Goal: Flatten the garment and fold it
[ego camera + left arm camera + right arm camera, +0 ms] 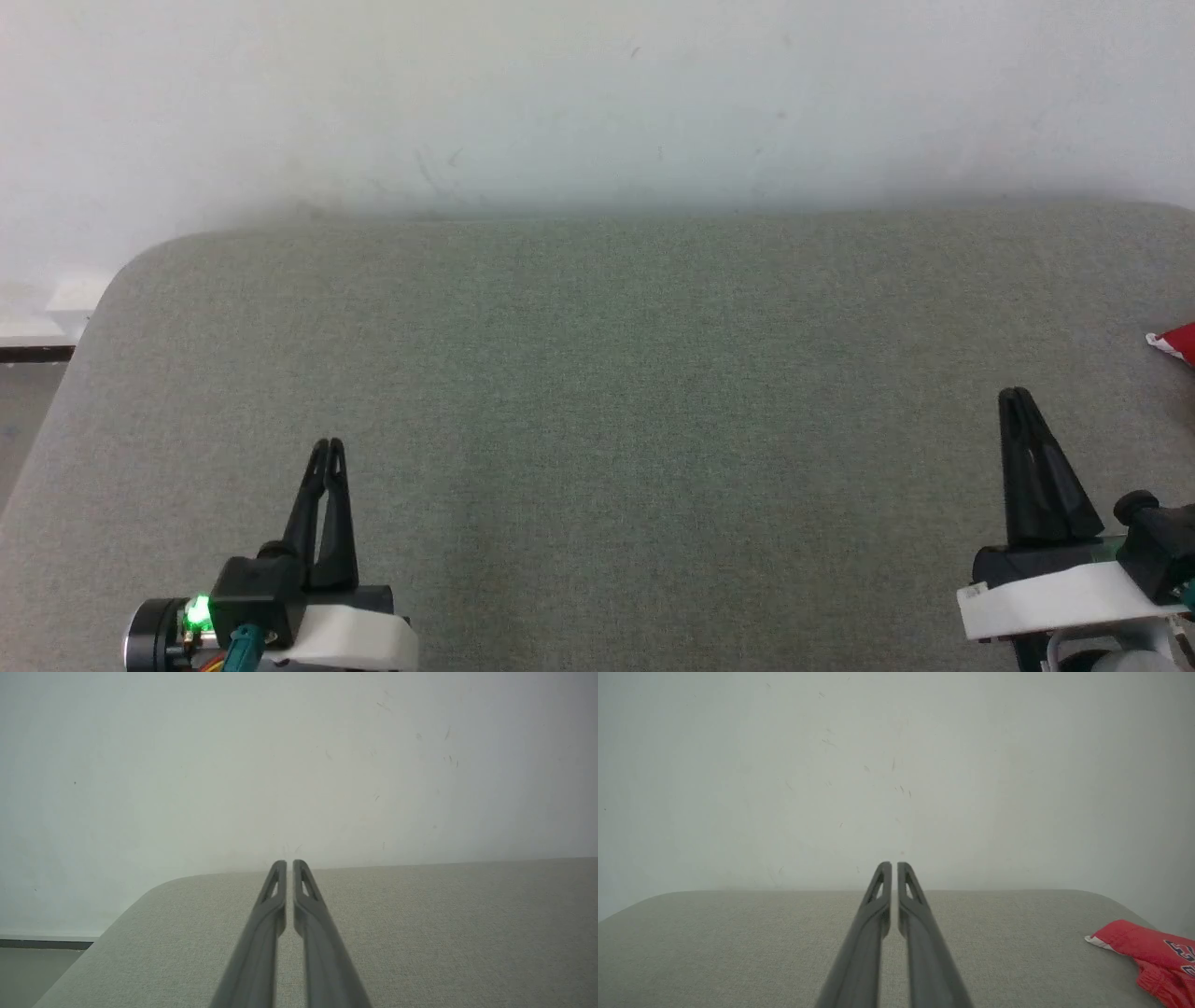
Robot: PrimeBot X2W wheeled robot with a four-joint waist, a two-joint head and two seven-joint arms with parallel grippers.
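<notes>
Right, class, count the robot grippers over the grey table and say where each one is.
2. The left gripper is at the head view's lower left, the right gripper at its lower right, both above the grey table. None seems hidden.

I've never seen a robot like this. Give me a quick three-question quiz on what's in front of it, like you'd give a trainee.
1. True or false: the red shorts lie in the middle of the grey surface.
2. Which hand is nearer the shorts? A) left hand B) right hand
3. Fill in: both hands are holding ____.

Key: 1 false, they lie far to the robot's right, at the edge of the head view; 2 B; 3 nothing.
</notes>
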